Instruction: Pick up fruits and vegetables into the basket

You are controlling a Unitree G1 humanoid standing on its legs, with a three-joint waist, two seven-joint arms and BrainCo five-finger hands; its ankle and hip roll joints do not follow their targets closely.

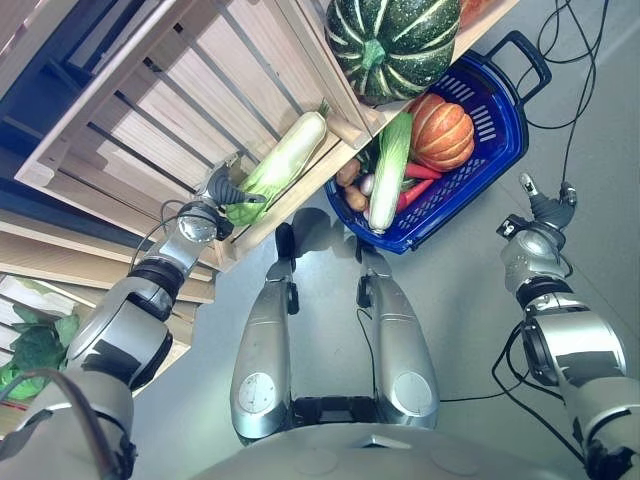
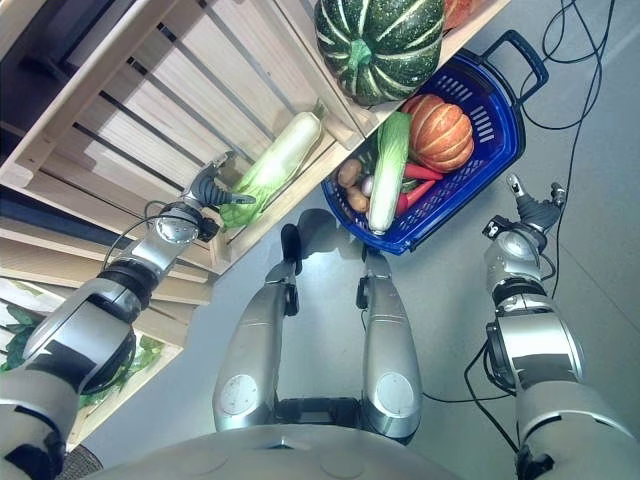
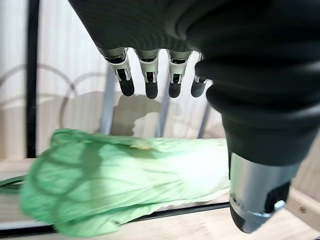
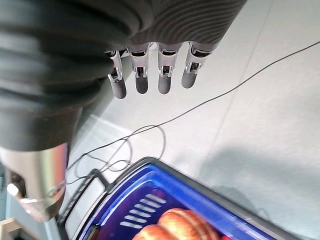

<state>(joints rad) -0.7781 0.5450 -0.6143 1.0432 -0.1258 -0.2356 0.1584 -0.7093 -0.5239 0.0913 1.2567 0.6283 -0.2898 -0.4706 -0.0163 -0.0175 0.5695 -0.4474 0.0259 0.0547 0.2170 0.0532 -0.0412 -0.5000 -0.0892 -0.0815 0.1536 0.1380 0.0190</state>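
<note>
We see left hand (image 1: 228, 192) at leafy end of pale green napa cabbage (image 1: 285, 161) on slatted wooden shelf (image 1: 180, 95); fingers (image 3: 148, 82) straight, side by side, above leaves, not closed on them; right hand (image 1: 548, 208) over grey floor beside blue plastic basket (image 1: 500, 125), fingers relaxed, empty; basket holds orange pumpkin (image 1: 441, 133), second cabbage (image 1: 389, 170); dark green striped squash (image 1: 392, 42) on shelf above.

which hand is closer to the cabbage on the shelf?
Left. The left hand is right at the leafy end of the cabbage on the shelf, fingers open above it. The right hand hangs open over the floor, beyond the basket.
</note>
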